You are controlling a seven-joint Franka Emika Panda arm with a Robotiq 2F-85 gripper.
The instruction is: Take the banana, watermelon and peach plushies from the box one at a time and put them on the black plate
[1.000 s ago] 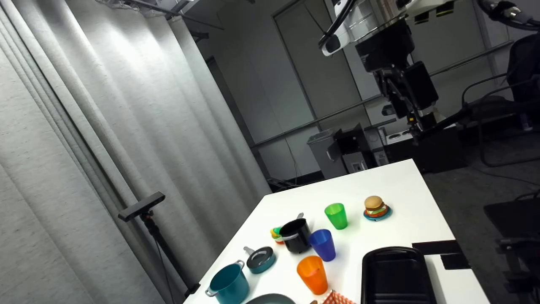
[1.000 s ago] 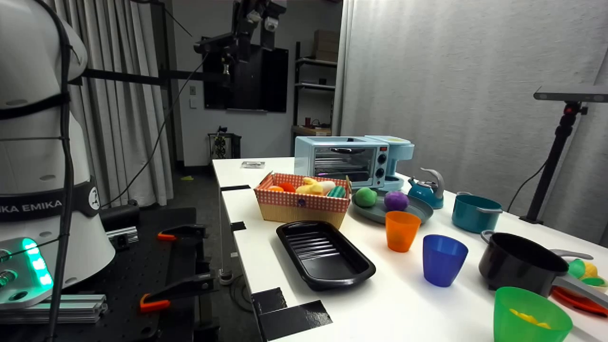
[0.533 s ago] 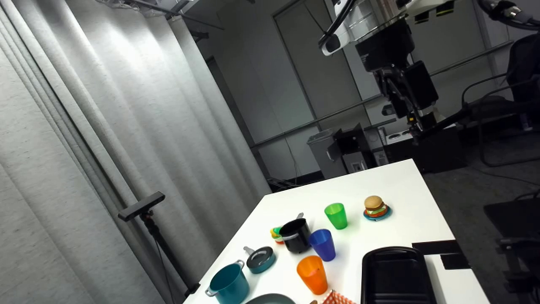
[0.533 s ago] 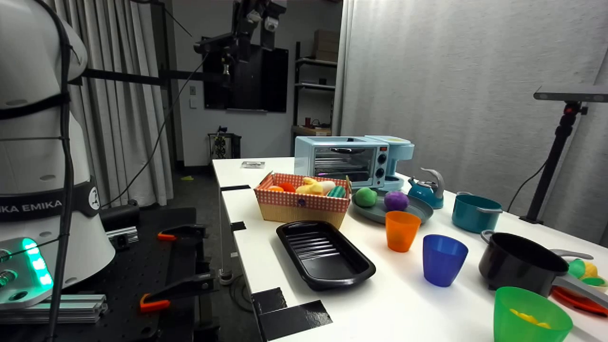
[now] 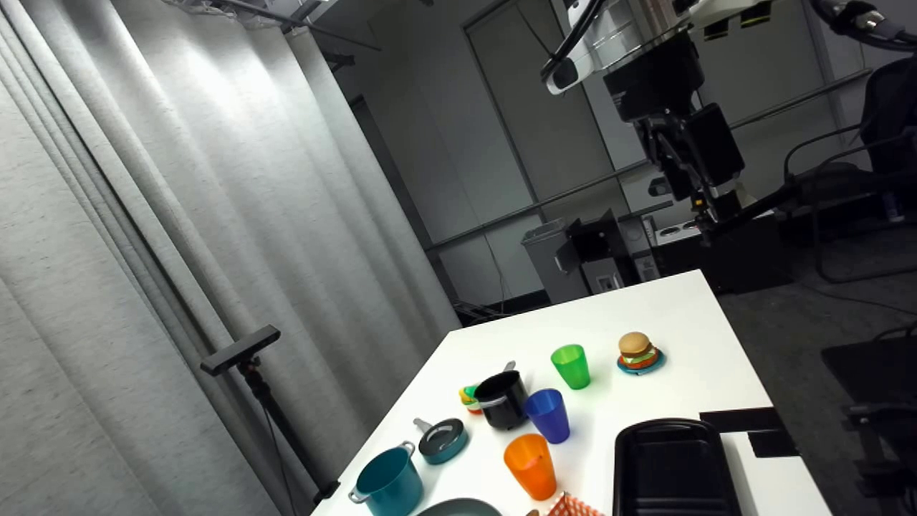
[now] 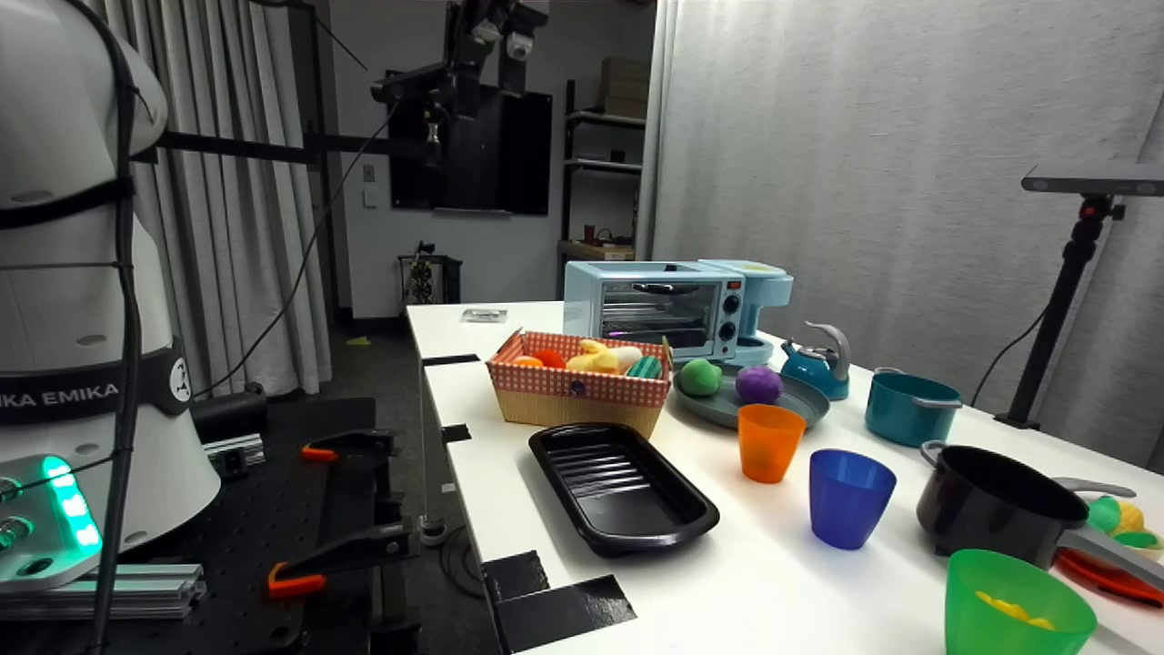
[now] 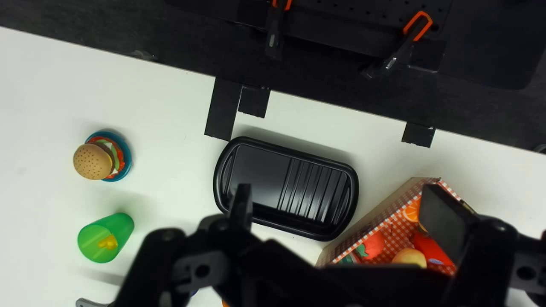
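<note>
The gripper is hanging empty, jaws wide apart; the banana, probably soft and light, is lying in the box, inviting a gentle mid-body pinch

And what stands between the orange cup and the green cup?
The blue cup stands between the orange cup and the green cup, as both exterior views show.

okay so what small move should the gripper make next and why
Probably ease the gripper across to above the box: its jaws stand wide apart, holding nothing, and fruit lies in the box, none on the black plate.
</note>
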